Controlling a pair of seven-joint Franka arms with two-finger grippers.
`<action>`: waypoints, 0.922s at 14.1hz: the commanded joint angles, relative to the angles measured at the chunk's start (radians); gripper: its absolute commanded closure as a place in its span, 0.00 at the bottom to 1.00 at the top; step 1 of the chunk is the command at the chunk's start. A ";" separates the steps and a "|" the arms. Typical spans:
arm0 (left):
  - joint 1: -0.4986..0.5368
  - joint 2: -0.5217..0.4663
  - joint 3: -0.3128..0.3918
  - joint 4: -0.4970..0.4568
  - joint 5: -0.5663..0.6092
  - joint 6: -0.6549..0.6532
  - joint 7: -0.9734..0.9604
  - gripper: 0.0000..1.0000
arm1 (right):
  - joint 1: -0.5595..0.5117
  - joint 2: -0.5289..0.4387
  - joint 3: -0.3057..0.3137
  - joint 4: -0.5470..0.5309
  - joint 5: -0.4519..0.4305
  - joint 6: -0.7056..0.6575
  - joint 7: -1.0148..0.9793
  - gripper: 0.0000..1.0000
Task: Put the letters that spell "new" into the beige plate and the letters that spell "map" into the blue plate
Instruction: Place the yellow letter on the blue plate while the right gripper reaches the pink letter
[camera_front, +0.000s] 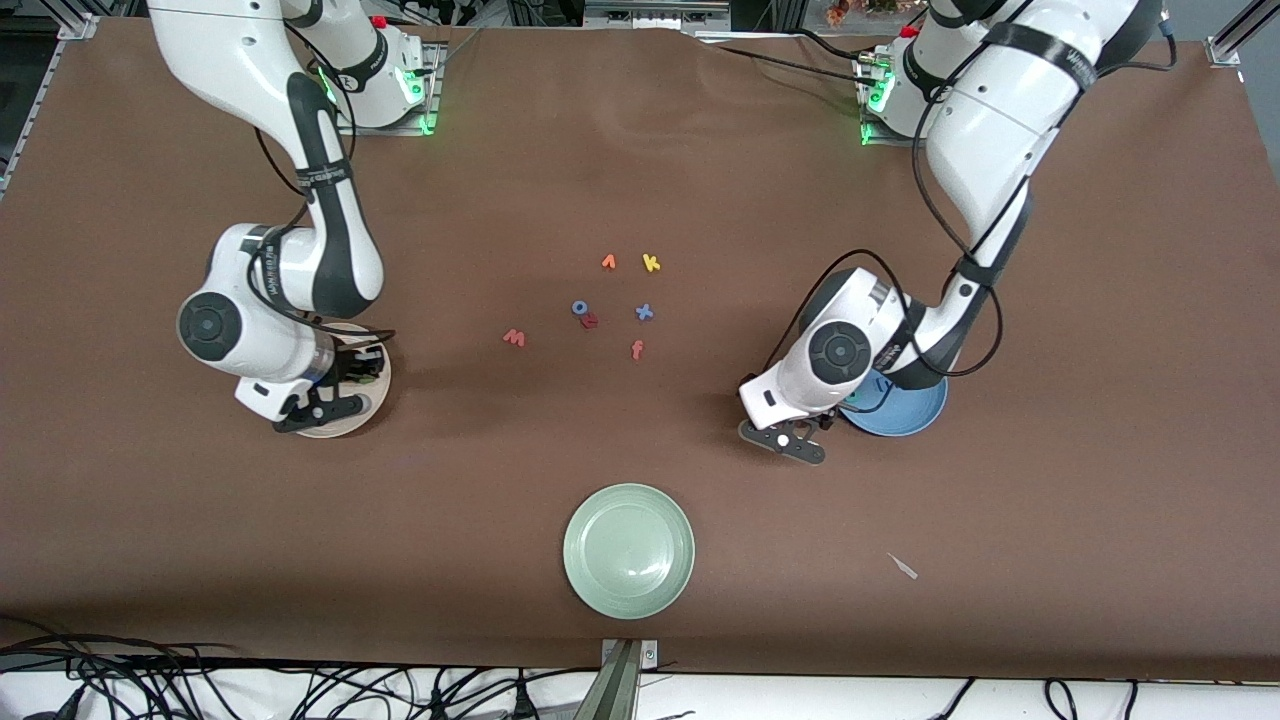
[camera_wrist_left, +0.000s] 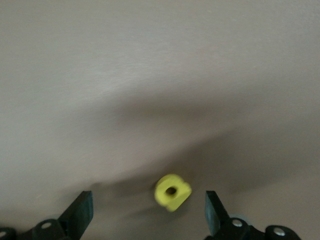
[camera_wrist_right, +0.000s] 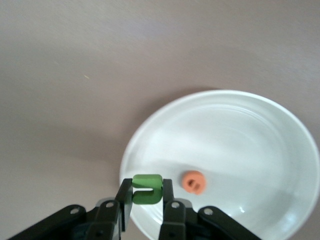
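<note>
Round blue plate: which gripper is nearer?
Left. The left gripper is beside the round blue plate; the right gripper is over the beige plate.

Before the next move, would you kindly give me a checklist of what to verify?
1. Right gripper jaws shut on the green n: ok.
2. Green n over the beige plate: ok, near its rim.
3. Orange e in the beige plate: ok.
4. Left gripper jaws open: ok.
5. Yellow a in the blue plate: not ok; it shows against the brown table, between the jaws.
6. Pink w free on the table: ok.
</note>
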 joint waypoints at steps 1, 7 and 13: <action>-0.029 0.024 0.013 0.049 0.038 0.000 -0.015 0.06 | -0.017 -0.016 0.000 -0.035 0.011 0.021 -0.057 0.04; -0.029 0.022 0.013 0.040 0.030 -0.003 -0.018 0.38 | 0.032 -0.039 0.080 -0.018 0.014 0.008 0.102 0.00; -0.027 0.016 0.013 0.032 0.030 -0.025 -0.018 0.41 | 0.128 -0.054 0.143 -0.036 0.003 0.027 0.085 0.00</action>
